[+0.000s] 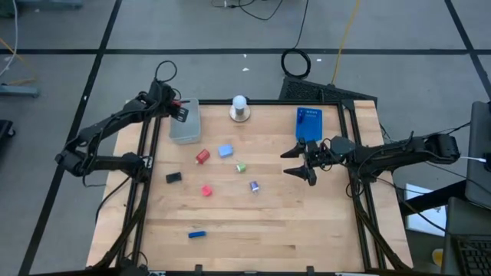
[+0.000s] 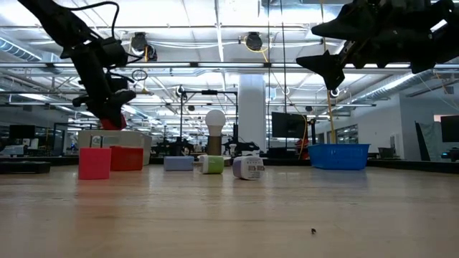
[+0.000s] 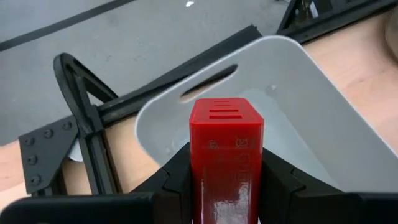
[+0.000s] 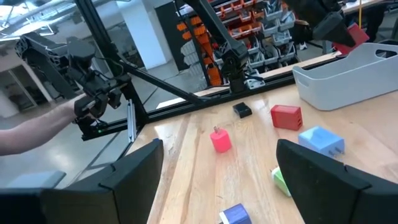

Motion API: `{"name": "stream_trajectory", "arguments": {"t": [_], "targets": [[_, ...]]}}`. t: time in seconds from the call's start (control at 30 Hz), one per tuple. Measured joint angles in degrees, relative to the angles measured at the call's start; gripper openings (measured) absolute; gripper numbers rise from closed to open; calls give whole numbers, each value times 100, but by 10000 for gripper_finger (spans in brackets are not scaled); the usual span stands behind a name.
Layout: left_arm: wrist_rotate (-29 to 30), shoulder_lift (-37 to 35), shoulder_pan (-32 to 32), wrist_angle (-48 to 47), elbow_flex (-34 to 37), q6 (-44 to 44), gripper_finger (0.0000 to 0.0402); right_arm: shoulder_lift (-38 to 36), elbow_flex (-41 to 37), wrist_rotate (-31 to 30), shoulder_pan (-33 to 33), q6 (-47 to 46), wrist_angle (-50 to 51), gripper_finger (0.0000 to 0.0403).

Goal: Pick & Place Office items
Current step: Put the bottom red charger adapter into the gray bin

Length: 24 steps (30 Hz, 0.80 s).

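Note:
My left gripper (image 1: pixel 179 108) hangs over the far left end of the grey tray (image 1: pixel 185 123), shut on a red block (image 3: pixel 226 134). In the low view it (image 2: pixel 109 115) is well above the table. My right gripper (image 1: pixel 301 162) stands open and level over the table's right part, near the blue tray (image 1: pixel 308 124), with nothing between its fingers (image 4: pixel 134 180). Loose office items lie on the wood: a red block (image 1: pixel 202 156), a blue block (image 1: pixel 225 150), a green piece (image 1: pixel 240 166), a purple piece (image 1: pixel 254 186), a pink block (image 1: pixel 206 190), a black piece (image 1: pixel 174 177) and a blue stick (image 1: pixel 197 234). My left gripper pinches the red block by two opposite long sides (image 3: pixel 198 168) between its two fingers. The block lies along the fingers, and its slotted end (image 3: pixel 225 112) sticks out past them. The fingers slant down from the table's left. The block is lifted clear above the grey tray.
A white ball on a round grey base (image 1: pixel 240 108) stands at the far edge between the two trays. The black frame rails (image 1: pixel 142 165) run along the table's sides. A person's hand (image 4: pixel 31 134) shows beyond the table's left edge. Bare wood lies toward the near edge.

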State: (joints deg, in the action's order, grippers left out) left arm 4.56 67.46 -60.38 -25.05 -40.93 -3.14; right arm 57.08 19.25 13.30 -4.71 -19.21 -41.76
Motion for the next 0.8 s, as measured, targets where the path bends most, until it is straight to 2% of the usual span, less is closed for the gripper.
{"name": "stream_trajectory", "arguments": {"t": [0.73, 0.8], "targets": [[451, 566, 57, 228, 2, -2, 115, 0, 2, 14, 110, -93, 0, 302], [453, 566, 57, 246, 2, -4, 131, 0, 2, 20, 114, -96, 0, 302]]}}
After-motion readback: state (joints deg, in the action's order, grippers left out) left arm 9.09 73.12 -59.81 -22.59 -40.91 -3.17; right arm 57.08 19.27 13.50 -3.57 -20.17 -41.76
